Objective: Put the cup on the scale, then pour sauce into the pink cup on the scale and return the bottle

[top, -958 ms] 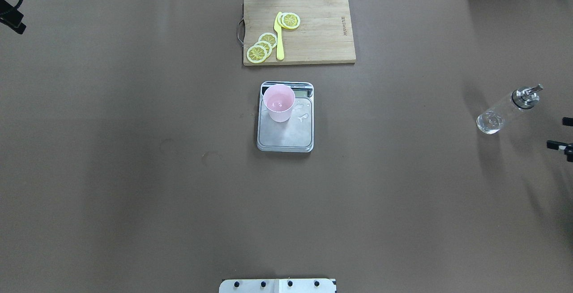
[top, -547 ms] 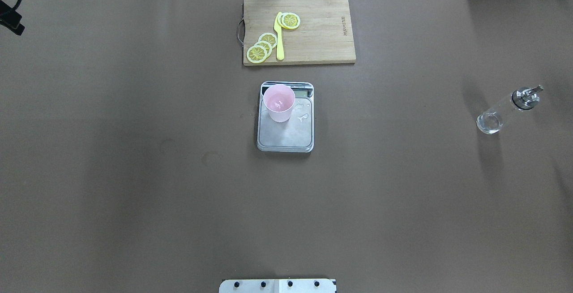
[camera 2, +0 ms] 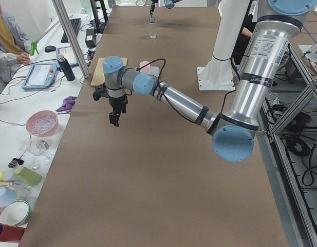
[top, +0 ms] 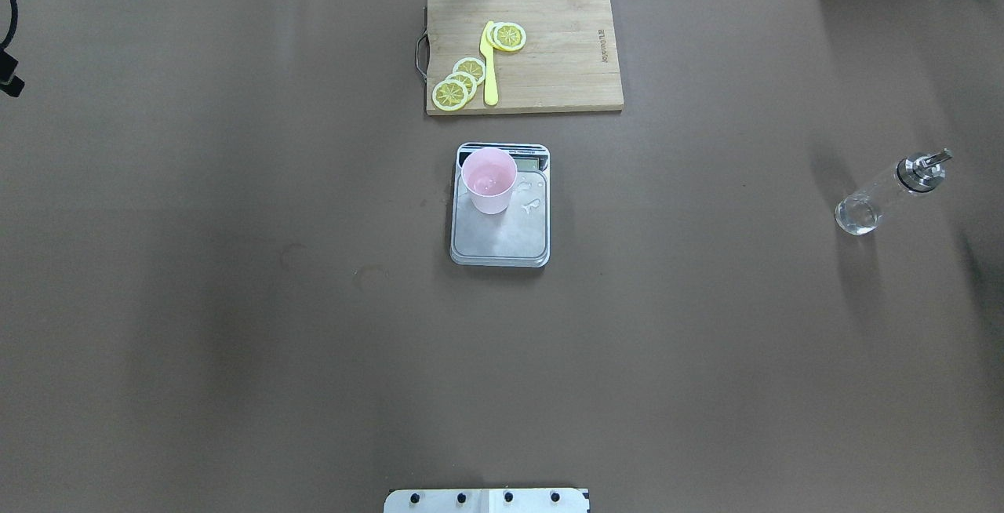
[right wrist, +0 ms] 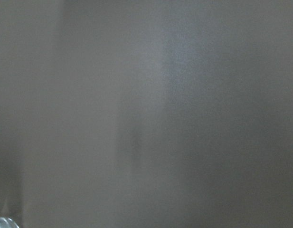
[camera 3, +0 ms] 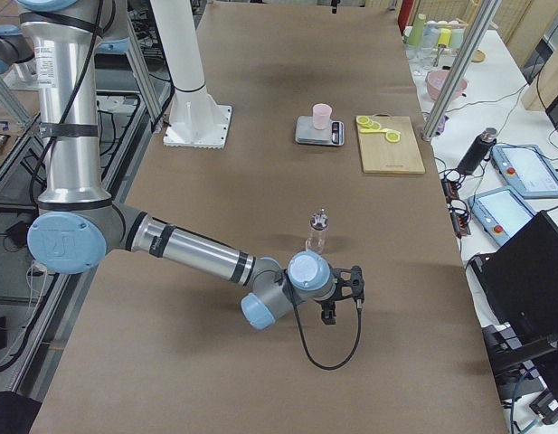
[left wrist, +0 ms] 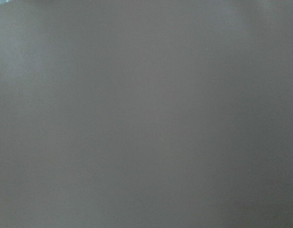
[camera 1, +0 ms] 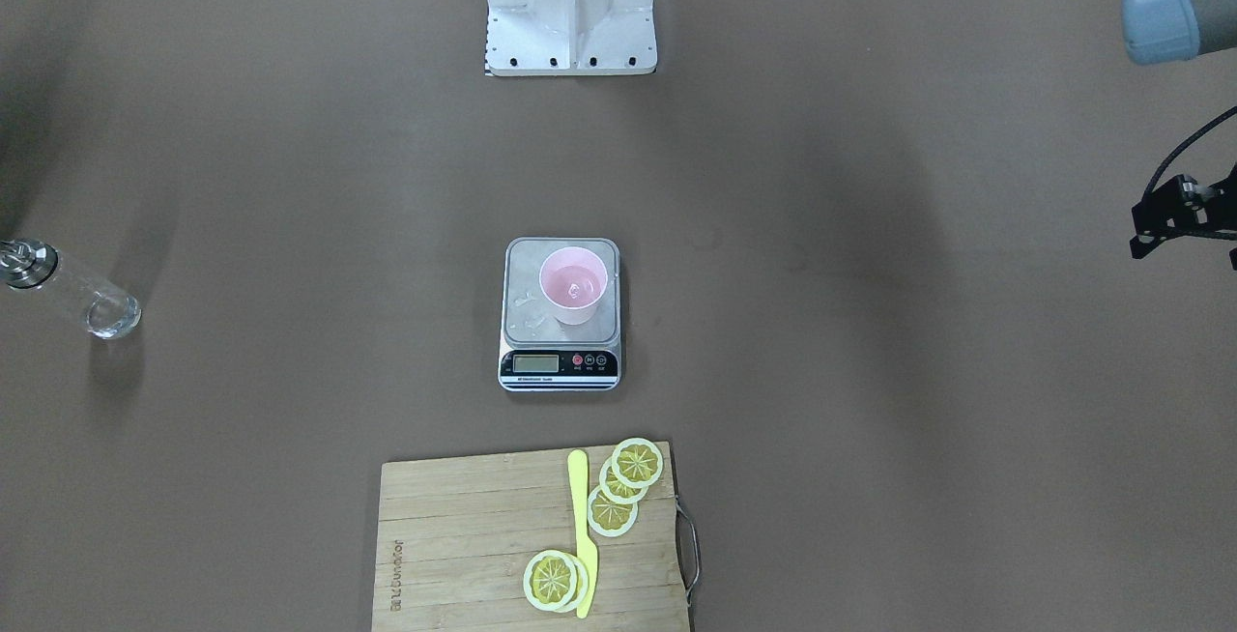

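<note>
The pale pink cup (top: 489,180) stands upright on the far left part of the scale's steel plate (top: 502,240), with clear liquid in its bottom and droplets beside it on the plate. It also shows in the front view (camera 1: 573,286). The glass bottle (top: 886,195) with a metal spout stands alone on the table at the far right, nearly empty. My left gripper (camera 2: 113,119) hangs over bare table at the far left. My right gripper (camera 3: 344,291) is low, just beyond the bottle (camera 3: 316,231). I cannot tell whether either is open or shut.
A wooden cutting board (top: 561,58) with lemon slices (top: 459,83) and a yellow knife (top: 489,66) lies behind the scale. The robot base (top: 486,500) is at the near edge. Bowls, bottles and tablets sit off the table's far side.
The right gripper's fingertips have left the overhead view's right edge, away from the bottle. The left arm's black end has slid further off the left edge. Cup, scale and bottle have not moved.
</note>
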